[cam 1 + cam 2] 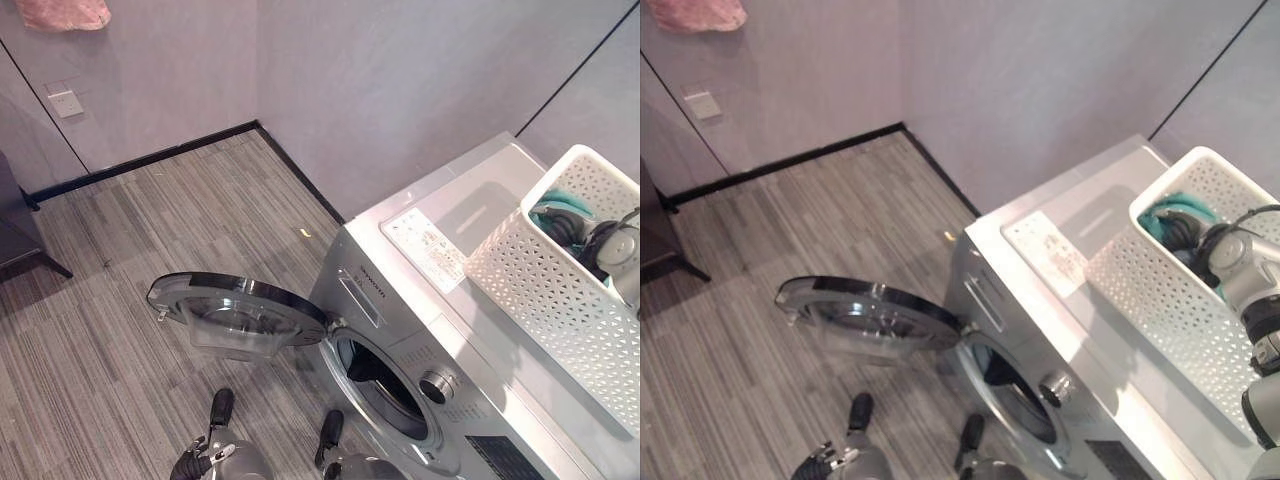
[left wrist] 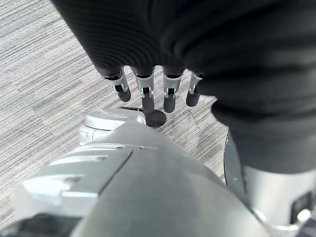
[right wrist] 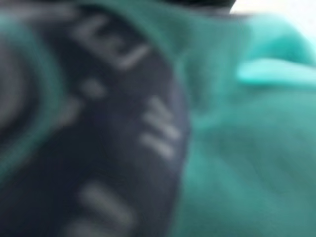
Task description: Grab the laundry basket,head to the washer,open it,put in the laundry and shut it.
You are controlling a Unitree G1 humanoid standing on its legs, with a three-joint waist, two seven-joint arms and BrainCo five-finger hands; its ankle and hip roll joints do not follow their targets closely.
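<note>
Teal laundry [image 3: 237,148] inside white basket [image 1: 540,285]

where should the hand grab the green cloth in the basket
Take the bunched green cloth from above, through the basket's open top; the tall holed walls block any side approach. Pinch a raised fold at the end toward the wall, where it shows. The right arm already reaches in there; its fingers are hidden.

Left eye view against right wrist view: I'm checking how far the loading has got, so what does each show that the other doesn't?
The left eye view alone shows the washer with its door swung open, and the white laundry basket standing on top. The right wrist view alone gives a blurred close-up of dark print on the cloth. Both share the teal laundry, lying in the basket.
</note>
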